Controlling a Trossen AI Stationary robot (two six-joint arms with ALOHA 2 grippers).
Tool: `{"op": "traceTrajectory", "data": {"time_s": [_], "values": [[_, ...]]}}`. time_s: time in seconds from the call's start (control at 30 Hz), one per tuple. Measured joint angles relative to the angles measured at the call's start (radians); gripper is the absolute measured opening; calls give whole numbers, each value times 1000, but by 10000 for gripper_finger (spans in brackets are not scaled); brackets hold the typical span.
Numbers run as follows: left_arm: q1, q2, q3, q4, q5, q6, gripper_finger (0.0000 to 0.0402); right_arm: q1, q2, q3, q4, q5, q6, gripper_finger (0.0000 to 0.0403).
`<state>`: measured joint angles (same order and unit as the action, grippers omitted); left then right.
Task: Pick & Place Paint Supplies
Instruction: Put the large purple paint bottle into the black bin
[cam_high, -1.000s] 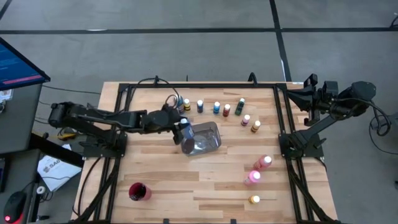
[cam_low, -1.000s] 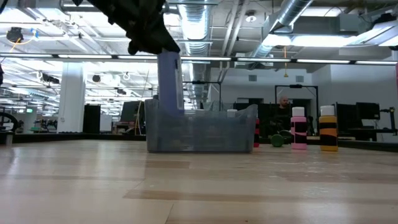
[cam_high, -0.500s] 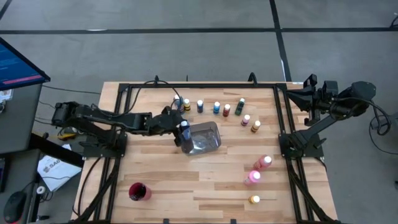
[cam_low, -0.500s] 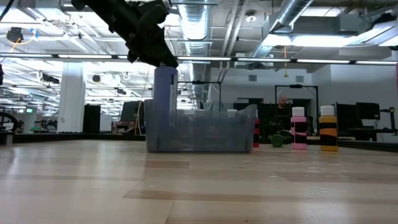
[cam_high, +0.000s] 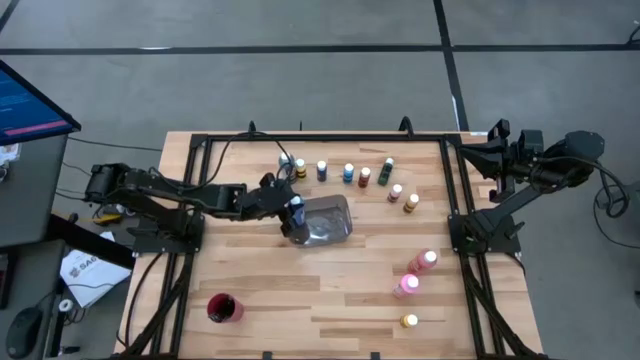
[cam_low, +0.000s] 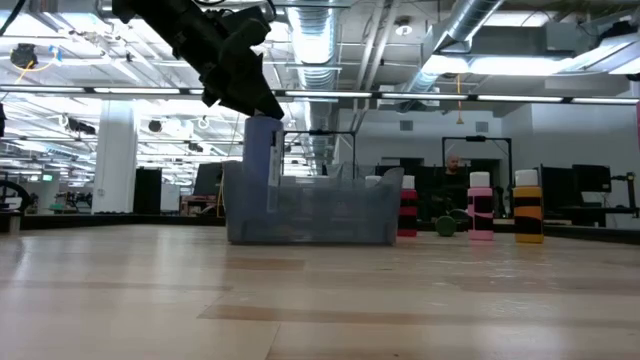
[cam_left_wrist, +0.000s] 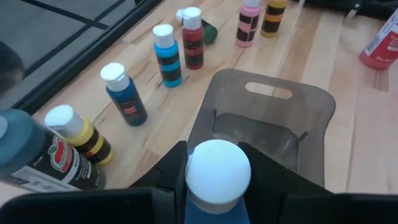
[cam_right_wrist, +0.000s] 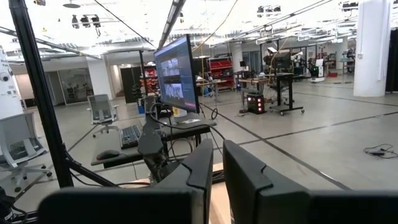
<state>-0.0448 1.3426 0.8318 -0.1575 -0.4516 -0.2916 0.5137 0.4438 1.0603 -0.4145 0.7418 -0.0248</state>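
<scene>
Partly apart, left fingers (cam_left_wrist: 173, 171) around blue paint bottle (cam_left_wrist: 217, 177).

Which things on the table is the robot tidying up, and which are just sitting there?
Part of the job:
- blue bottle, held by the left gripper at the clear bin's edge
- row of paint bottles behind the bin
- pink bottles and the yellow bottle
- clear bin, where the bottle is going

Just sitting there:
- red cup
- right gripper, parked off the table
</scene>
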Motion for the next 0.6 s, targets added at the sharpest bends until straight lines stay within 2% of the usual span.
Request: {"op": "traceTrajectory", "data": {"time_s": [0.6], "values": [[0,14,-30,19,-30,-5,98,0,0,0,1,0,0,33]]}}
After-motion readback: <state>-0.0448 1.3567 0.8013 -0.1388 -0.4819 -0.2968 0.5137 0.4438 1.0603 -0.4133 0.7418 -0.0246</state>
